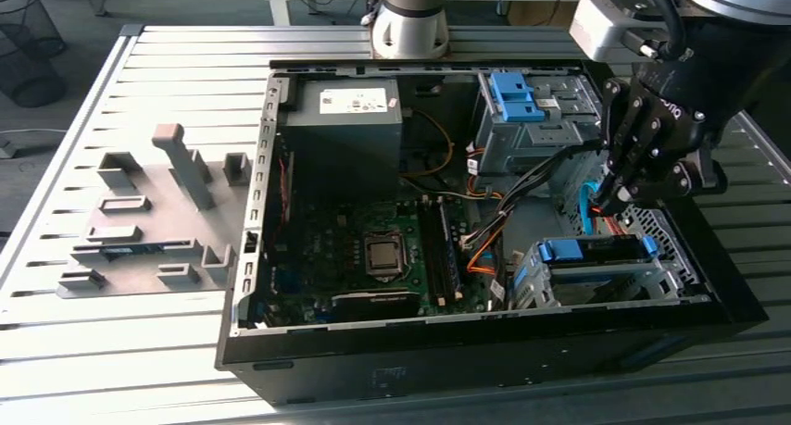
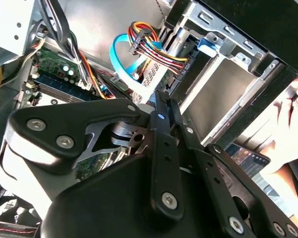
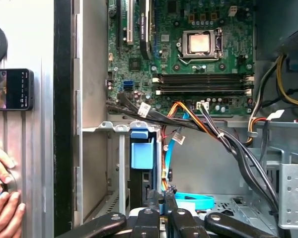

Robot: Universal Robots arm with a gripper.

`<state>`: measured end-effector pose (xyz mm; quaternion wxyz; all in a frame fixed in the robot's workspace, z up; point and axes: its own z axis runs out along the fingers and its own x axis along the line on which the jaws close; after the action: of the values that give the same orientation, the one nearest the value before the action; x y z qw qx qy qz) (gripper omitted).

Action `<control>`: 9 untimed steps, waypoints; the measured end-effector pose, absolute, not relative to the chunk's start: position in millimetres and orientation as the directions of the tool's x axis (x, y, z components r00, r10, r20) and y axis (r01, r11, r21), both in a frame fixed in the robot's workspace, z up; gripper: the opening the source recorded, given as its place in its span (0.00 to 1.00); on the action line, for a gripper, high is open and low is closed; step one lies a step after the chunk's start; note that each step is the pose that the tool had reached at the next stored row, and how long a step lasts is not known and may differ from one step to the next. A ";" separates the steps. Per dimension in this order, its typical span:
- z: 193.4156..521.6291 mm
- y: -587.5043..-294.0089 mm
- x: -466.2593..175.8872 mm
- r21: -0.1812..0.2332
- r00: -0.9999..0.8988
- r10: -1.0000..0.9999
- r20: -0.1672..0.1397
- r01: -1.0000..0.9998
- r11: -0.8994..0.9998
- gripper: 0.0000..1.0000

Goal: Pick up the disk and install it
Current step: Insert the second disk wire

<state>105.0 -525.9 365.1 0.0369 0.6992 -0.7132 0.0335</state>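
The disk sits in the drive cage [image 1: 599,281] at the case's front corner, on the exterior view's right. Its blue frame [image 1: 594,250] shows at the cage's opening, and the cage hides most of its body. The same blue frame [image 3: 141,153] appears in the first wrist view and as a blue tab [image 2: 208,45] in the second wrist view. My gripper [image 1: 608,203] hangs just above and behind the cage, beside a looped light-blue cable [image 1: 586,198]. Its fingers [image 2: 161,106] are pressed together, and I see nothing between them. The fingertips [image 3: 163,197] sit close to that blue cable [image 3: 193,202].
A grey power-supply box [image 1: 352,106] and the motherboard [image 1: 370,249] fill the case's middle. A second blue bracket [image 1: 513,96] sits in the upper cage. Cable bundles [image 3: 223,139] cross beside my gripper. A person's hand [image 3: 2,198] and a phone [image 3: 10,89] lie outside the case wall.
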 end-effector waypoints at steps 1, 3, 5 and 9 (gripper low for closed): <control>364.9 -526.0 105.0 0.004 -0.020 -0.995 0.100 -1.000 0.020 0.16; 364.4 -527.1 105.0 0.004 -0.020 -0.995 0.100 -1.000 0.020 0.16; 363.2 -529.4 105.2 0.004 -0.020 -0.995 0.096 -1.000 0.020 0.16; 360.8 -535.2 105.3 0.005 -0.020 -0.998 0.062 -1.000 0.020 0.16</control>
<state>105.3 -535.2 360.8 0.0236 0.6997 -0.7137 0.0200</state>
